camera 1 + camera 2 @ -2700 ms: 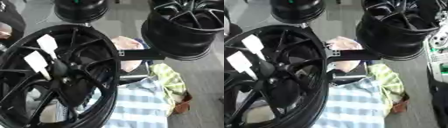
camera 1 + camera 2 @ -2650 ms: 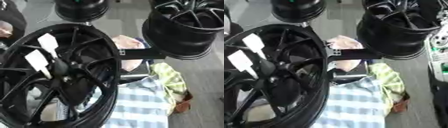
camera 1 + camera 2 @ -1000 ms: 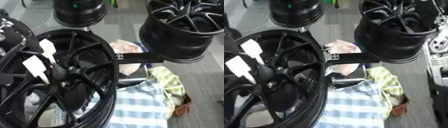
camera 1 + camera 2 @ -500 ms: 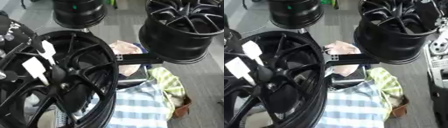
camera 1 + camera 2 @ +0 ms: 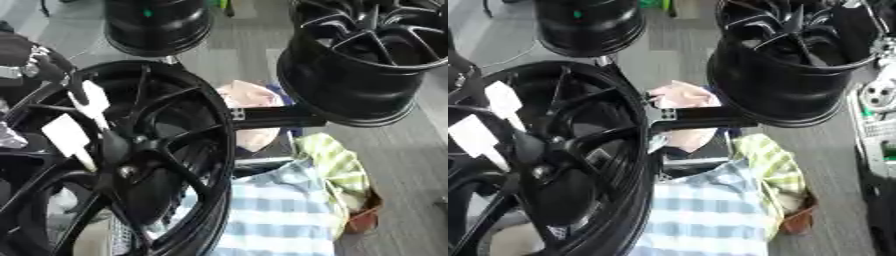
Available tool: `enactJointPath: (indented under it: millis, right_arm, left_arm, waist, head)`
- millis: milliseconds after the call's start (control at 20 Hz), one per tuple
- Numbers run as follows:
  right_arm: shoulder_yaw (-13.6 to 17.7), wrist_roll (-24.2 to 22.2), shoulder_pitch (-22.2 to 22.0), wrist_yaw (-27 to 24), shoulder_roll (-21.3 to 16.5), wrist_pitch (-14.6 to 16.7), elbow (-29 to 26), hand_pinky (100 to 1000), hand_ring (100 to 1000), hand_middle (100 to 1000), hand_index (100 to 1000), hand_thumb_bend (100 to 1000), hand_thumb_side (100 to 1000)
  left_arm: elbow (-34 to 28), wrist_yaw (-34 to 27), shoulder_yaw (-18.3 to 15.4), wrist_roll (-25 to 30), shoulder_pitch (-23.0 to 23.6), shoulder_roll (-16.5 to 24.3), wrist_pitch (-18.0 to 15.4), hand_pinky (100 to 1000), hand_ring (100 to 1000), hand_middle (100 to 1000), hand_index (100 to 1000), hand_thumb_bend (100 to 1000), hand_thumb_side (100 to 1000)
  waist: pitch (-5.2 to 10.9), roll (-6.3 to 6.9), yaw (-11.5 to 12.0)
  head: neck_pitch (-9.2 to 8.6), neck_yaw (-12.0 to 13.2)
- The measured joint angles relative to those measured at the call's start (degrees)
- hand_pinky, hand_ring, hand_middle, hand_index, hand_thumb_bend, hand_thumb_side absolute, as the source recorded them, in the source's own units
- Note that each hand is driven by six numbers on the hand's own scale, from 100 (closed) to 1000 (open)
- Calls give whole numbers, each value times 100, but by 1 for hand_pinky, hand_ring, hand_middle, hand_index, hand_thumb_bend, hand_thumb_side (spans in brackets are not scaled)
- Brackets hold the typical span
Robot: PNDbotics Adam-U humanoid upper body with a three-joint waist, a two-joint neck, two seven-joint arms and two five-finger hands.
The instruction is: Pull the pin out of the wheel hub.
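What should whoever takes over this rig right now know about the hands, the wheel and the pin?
Left hand: at the upper left, beside the rim of the big wheel; open or shut cannot be told.
Right hand: at the right edge of the right eye's view.
Wheel: black, on the left, with white tags on its spokes and its hub facing the camera.
Pin: a small silvery spot just below the hub may be it; not certain.
Done: nothing that shows; no hand is on the hub.
Left: reach the hub, grasp the pin, pull it out.
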State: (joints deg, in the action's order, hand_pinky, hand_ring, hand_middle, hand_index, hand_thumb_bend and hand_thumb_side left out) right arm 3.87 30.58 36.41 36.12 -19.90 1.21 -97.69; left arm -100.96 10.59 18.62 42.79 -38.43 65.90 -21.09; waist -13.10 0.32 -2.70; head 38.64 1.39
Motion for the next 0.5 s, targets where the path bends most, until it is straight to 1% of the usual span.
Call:
enactJointPath:
  millis: [100, 500]
  right_arm:
    - [0, 5, -5, -2, 0, -2, 0, 759, 747, 684, 811, 100, 437]
    - [2, 33, -13, -22, 0, -15, 0, 760, 747, 684, 811, 100, 440]
  left_arm:
    - [54, -12, 22, 21, -6, -18, 21, 847, 740, 610, 751, 466, 100]
    - [272, -36, 69, 93, -50, -120, 93, 844, 739, 630, 765, 470, 100]
  waist:
    - [-1, 0, -1]
    - [-10, -8, -6]
  head:
    - [0, 1]
    - [-19, 12]
